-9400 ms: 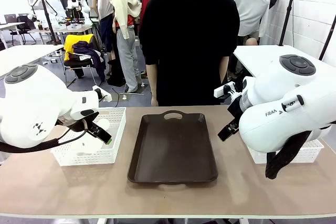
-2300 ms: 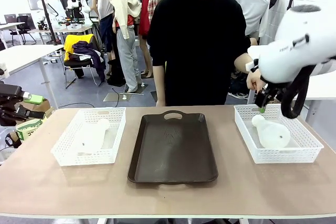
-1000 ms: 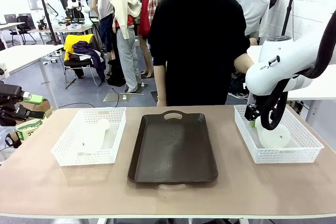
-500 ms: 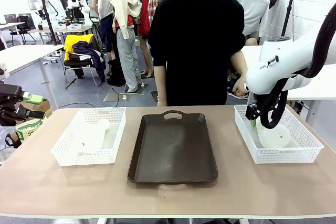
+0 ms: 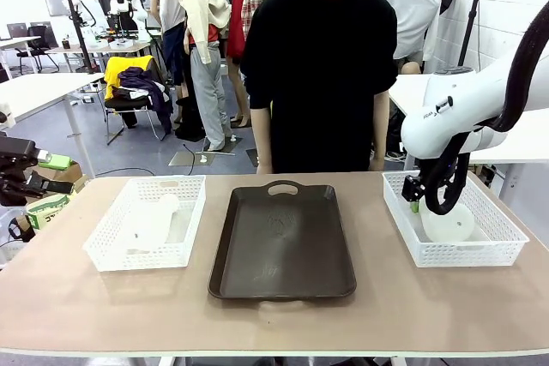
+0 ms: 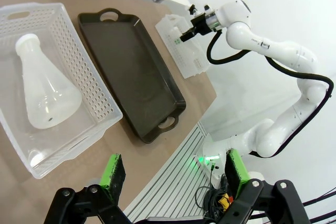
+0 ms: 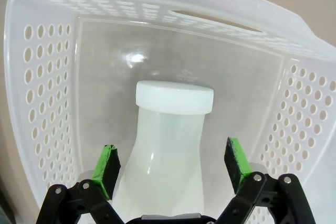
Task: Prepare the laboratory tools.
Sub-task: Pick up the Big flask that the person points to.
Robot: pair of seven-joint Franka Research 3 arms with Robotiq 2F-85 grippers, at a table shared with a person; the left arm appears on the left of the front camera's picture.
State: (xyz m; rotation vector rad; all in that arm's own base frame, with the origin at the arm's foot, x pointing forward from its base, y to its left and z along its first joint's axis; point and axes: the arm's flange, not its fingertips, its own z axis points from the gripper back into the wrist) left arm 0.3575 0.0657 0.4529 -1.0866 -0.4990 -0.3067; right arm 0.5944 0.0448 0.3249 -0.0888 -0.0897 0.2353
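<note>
One translucent whitish flask (image 6: pixel 47 98) lies on its side in the left white basket (image 5: pixel 184 250). The other flask (image 5: pixel 448 222) lies in the right white basket (image 5: pixel 506 250). My right gripper (image 5: pixel 414 201) reaches down into that basket. In the right wrist view its green pads (image 7: pixel 108 167) straddle the flask's neck (image 7: pixel 170 140) just below the white cap (image 7: pixel 175 97). A gap still shows beside the neck, so the right gripper (image 7: pixel 172 166) is open. My left gripper (image 6: pixel 176 174) is open and empty, held high off the table's left end.
A dark brown tray (image 5: pixel 283 242) with handles lies bare in the table's middle, between the two baskets. A person in black (image 5: pixel 317 75) stands at the far edge, arms down. Bare tabletop (image 5: pixel 257 323) runs along the near edge.
My right gripper has sunk a little deeper into the right basket, over the flask's neck. The person's hand near that basket has dropped to their side. The left arm has moved up and away from the left basket.
</note>
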